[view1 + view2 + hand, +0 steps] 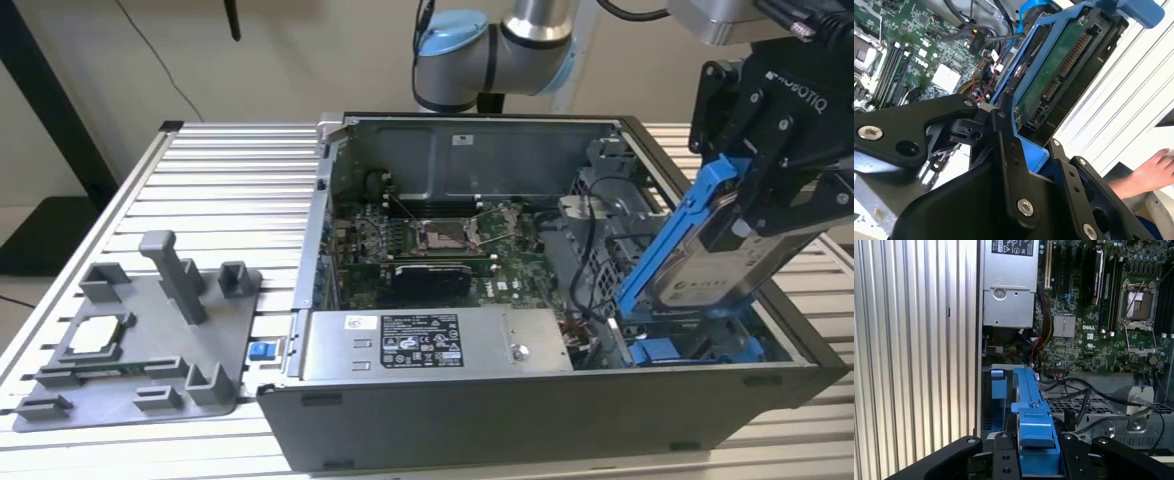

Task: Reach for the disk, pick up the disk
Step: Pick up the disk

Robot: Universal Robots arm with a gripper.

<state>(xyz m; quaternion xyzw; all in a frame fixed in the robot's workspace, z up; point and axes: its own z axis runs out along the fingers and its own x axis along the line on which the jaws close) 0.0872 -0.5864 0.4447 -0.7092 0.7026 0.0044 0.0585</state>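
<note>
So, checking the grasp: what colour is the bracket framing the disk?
Bright blue bracket around the disk, clearest in the exterior view.

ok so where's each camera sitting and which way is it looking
Exterior view: off the arm, above the table, looking down into the open computer case; gripper holds the disk tilted above the case's drive bay.
First wrist view: on the arm, looking past the gripper along the disk's blue edge to the motherboard.
Second wrist view: on the arm, close on the disk's underside.
All share the disk.
</note>
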